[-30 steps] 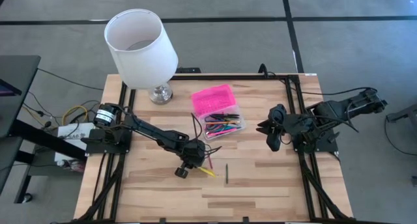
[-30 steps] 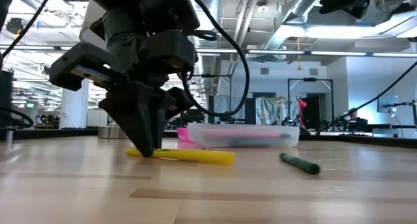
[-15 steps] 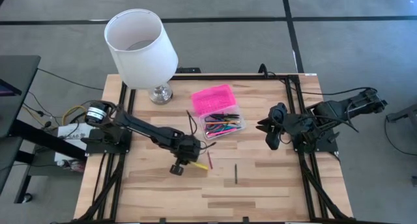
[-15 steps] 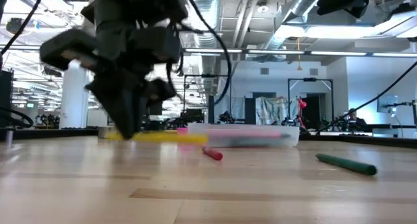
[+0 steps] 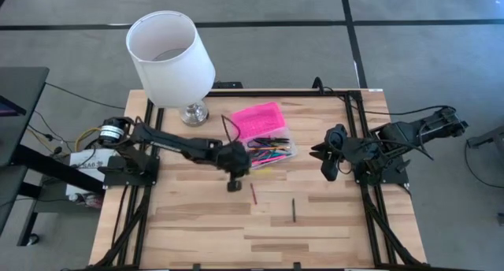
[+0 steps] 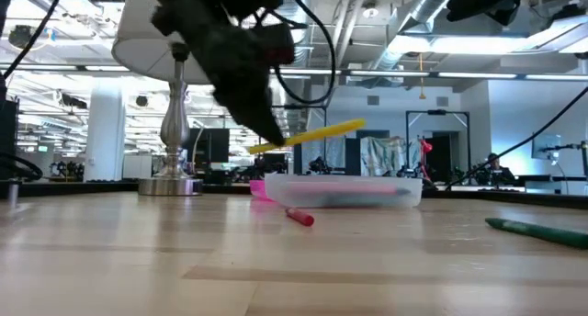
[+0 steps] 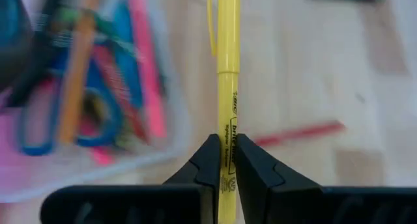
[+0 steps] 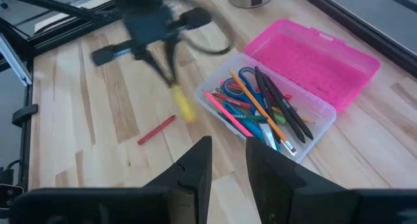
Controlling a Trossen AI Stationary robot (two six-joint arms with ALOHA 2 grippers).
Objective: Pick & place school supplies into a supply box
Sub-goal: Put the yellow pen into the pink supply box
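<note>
Left gripper has lifted one yellow highlighter, clamped; two pens lie loose on table

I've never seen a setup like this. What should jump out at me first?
Probably the left gripper, raised above the wooden table and shut on a thin yellow highlighter right beside the open clear-based pencil case with its bright pink lid, already full of colourful pens. A big white lampshade towers at the table's far left corner, and a red marker and a dark green pen lie loose on the wood.
</note>
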